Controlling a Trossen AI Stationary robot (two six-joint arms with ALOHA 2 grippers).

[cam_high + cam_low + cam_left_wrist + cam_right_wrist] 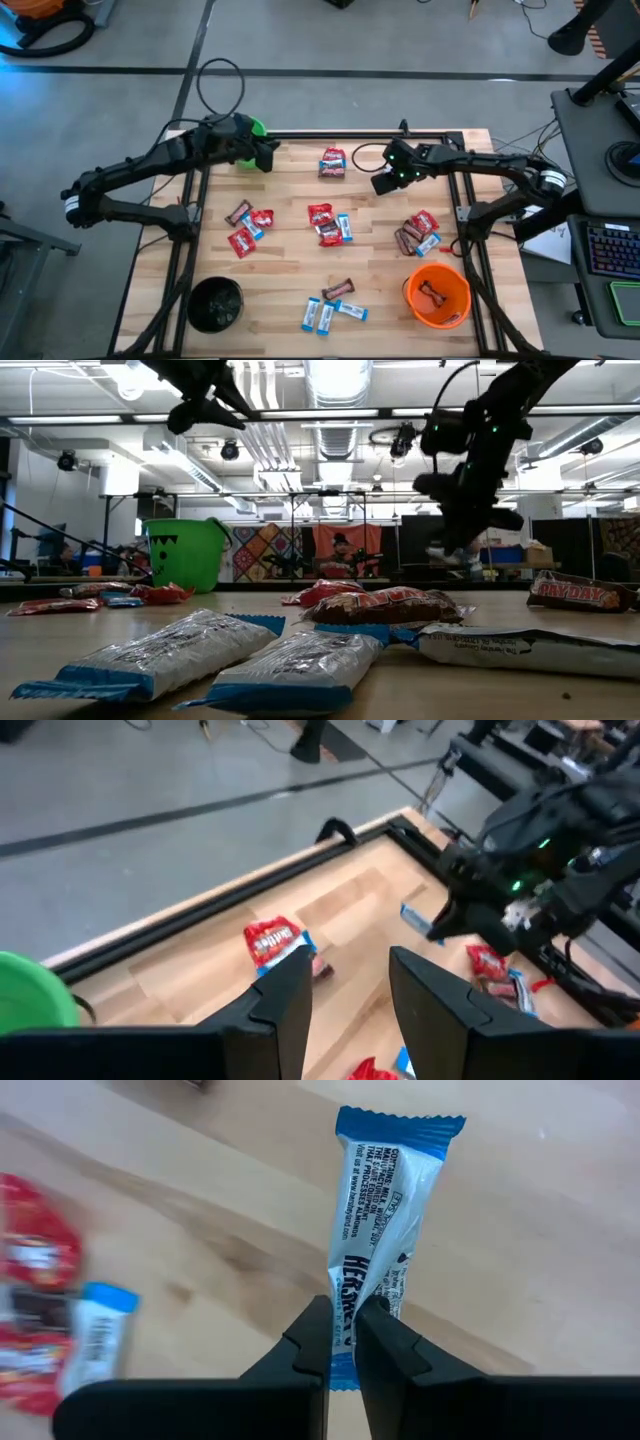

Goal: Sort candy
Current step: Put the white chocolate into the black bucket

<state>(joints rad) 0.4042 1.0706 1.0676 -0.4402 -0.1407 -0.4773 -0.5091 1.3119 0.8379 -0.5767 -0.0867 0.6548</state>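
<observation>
My right gripper (383, 183) hangs over the table's far middle, shut on a blue-and-white candy packet (385, 1200). In the low view the packet (447, 554) is well above the tabletop. My left gripper (345, 975) stands open at the far left beside the green bucket (257, 128), with nothing between its fingers. Red, blue-and-white and brown candies lie flat on the wood in clusters: far middle (332, 162), centre (327, 222), left (248, 226), right (418, 233) and near edge (330, 306). My right gripper pinches the blue-and-white packet between its two fingers near one end (345, 1285), where the wrapper is creased. The fingers slant down from the table's right side. The rest of the packet reaches out past the fingertips, lifted clear of the table.
A black bucket (215, 303) stands at the near left corner. At the near right, an orange bucket (437, 295) has a brown bar in it. A black frame rail (350, 133) runs along the table's far edge. Bare wood lies between the candy clusters.
</observation>
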